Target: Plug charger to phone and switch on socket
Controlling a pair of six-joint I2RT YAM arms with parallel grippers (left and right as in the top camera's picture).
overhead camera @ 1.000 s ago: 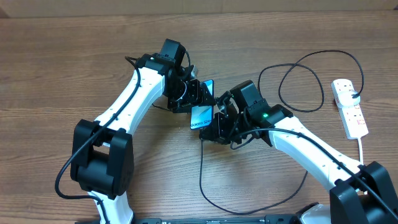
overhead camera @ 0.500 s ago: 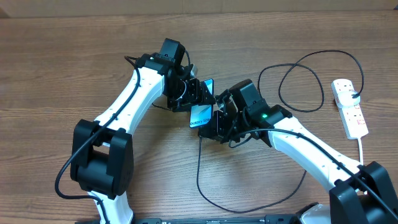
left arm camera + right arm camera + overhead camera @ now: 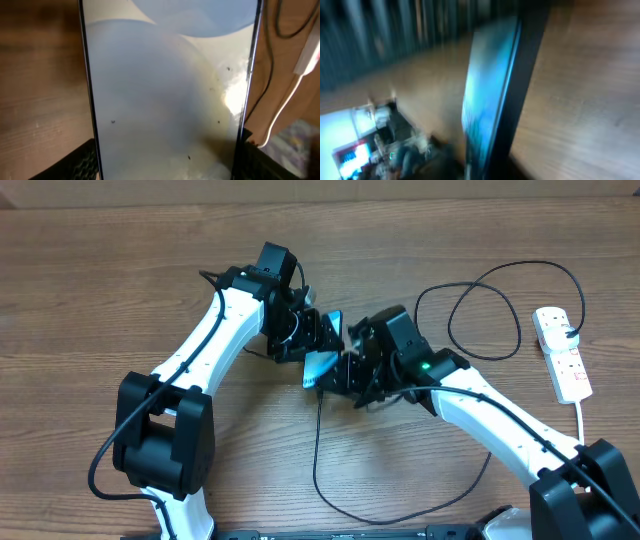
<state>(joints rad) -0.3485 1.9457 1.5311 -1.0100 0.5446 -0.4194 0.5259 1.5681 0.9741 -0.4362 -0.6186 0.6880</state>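
Note:
My left gripper (image 3: 318, 343) is shut on the phone (image 3: 321, 366) and holds it tilted above the table. In the left wrist view the phone (image 3: 170, 90) fills the frame, with the fingers (image 3: 167, 167) against both long edges. My right gripper (image 3: 342, 376) is pressed against the phone's lower end and is opening at the tip of the charger (image 3: 316, 450), whose thin black cable hangs from it and loops over the table. The right wrist view is blurred and shows the phone (image 3: 487, 95) edge-on, close up. The white socket (image 3: 562, 355) lies at the far right.
The black cable runs in a wide loop along the front of the table and up in a second loop (image 3: 500, 305) to the black plug in the socket. The socket's white cord (image 3: 582, 415) trails toward the front right. Both arms crowd the table's middle.
My right gripper has moved left, closer against the phone's lower end, taking the cable's upper end with it. The left arm and the phone have hardly moved.

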